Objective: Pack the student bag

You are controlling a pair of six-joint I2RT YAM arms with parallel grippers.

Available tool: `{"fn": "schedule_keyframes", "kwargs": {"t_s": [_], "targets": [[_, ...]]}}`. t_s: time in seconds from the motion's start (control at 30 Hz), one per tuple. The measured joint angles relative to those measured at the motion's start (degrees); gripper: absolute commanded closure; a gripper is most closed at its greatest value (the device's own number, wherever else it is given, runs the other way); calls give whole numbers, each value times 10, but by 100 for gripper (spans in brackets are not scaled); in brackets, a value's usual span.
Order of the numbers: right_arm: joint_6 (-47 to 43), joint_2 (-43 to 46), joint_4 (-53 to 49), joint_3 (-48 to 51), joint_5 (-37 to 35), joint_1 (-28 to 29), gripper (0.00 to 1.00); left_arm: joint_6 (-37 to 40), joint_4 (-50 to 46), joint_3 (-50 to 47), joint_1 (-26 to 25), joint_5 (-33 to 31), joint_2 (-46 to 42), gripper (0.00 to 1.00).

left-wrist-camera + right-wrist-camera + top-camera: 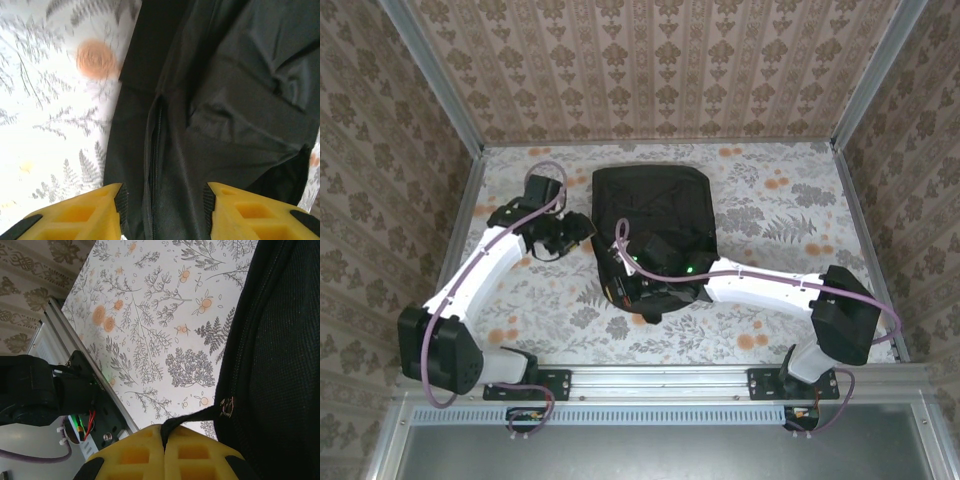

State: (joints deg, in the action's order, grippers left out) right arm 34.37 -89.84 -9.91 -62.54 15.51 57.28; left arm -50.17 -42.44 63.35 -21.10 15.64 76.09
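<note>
Yellow fingers [130,455] of the right gripper [164,440] sit closest to the right wrist camera. They are pressed together on a thin black strap [192,416] that runs to a metal zipper ring [227,406] on the bag [280,365]. Seen from above, that arm lies across the bag's near end and hides part of it.

The left gripper [162,207] has its jaws partway apart and holds nothing. Its fingers frame a zipper line [157,145] in the creased fabric at the bag's left edge; whether they touch the fabric I cannot tell.

The bag lies flat in the middle of the table [770,220], on a cloth printed with grey ferns and orange flowers. Its long axis runs from the near edge towards the back wall [650,70], and its far end is squared with rounded corners. Which end is the top I cannot tell. Patterned walls close in three sides, and a metal rail [660,378] crosses the near edge.
</note>
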Motion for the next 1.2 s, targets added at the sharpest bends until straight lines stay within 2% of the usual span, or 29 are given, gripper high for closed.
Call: {"fn": "schedule_keyframes", "kwargs": {"t_s": [0.17,0.37,0.73,0.87,0.97,1.13,1.2], "targets": [[16,10,31,24,4,0,100,-13,-15,-1,-28,-6,12,60],[29,22,55,38,4,-1,100,-19,-4,-27,-28,-16,10,66],[43,22,76,47,25,-4,100,-28,39,-65,-28,-15,4,62],[49,22,85,50,32,-5,100,-28,66,-66,-28,-9,5,66],[51,22,90,53,32,-5,100,-29,89,-75,-28,-2,8,73],[60,22,100,61,34,-6,100,-30,109,-90,-28,0,26,72],[64,22,102,62,35,-7,100,-30,113,-90,-26,0,31,78]]}}
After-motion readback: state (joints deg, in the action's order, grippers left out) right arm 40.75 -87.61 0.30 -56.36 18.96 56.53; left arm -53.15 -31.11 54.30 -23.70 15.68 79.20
